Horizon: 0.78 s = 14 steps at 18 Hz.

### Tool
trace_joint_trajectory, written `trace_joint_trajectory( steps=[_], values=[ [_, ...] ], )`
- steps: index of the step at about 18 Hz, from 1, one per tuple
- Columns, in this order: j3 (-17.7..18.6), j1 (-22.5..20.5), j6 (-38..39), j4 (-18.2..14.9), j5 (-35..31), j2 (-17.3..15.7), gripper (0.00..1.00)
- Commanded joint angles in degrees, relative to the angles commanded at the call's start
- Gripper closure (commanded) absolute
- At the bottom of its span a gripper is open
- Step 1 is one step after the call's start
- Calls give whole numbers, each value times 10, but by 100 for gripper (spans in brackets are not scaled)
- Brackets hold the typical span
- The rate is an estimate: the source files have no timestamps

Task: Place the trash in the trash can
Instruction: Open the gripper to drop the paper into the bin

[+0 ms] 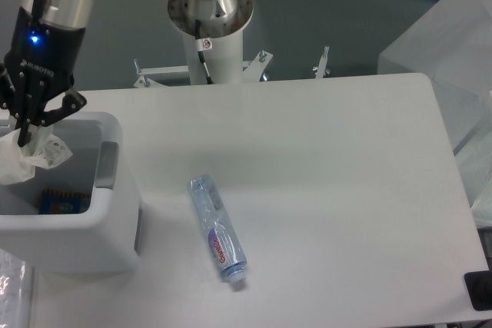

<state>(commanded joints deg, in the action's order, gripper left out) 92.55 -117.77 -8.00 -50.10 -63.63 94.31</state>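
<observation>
End effector point(24, 130) closed on the crumpled white wrapper point(29, 157), which hangs over the open trash can point(108, 224) at counter point(338, 190) left edge. Clear bottle point(217, 230) lies flat on the counter, right of the can, apart from it.

clear glossy plastic bottle point(217, 227); crumpled white wrapper point(31, 157); smooth white plastic bin point(77, 228).

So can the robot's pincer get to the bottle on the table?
Probably yes, but not right now. The bottle lies alone on the bare table with nothing on it or beside it. The pincer is busy, shut on the wrapper above the bin, so it must let go first.
</observation>
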Motion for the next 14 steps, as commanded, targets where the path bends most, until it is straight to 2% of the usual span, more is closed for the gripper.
trace_joint_trajectory(
  steps=[1,5,6,10,14],
  values=[
    [1,0,0,0,0,0,91],
    [-3,0,1,0,-1,2,50],
    [-3,-1,1,-1,-7,1,42],
    [-8,-1,9,-1,-47,-4,28],
    [-11,-7,11,0,-49,-11,28]
  ],
)
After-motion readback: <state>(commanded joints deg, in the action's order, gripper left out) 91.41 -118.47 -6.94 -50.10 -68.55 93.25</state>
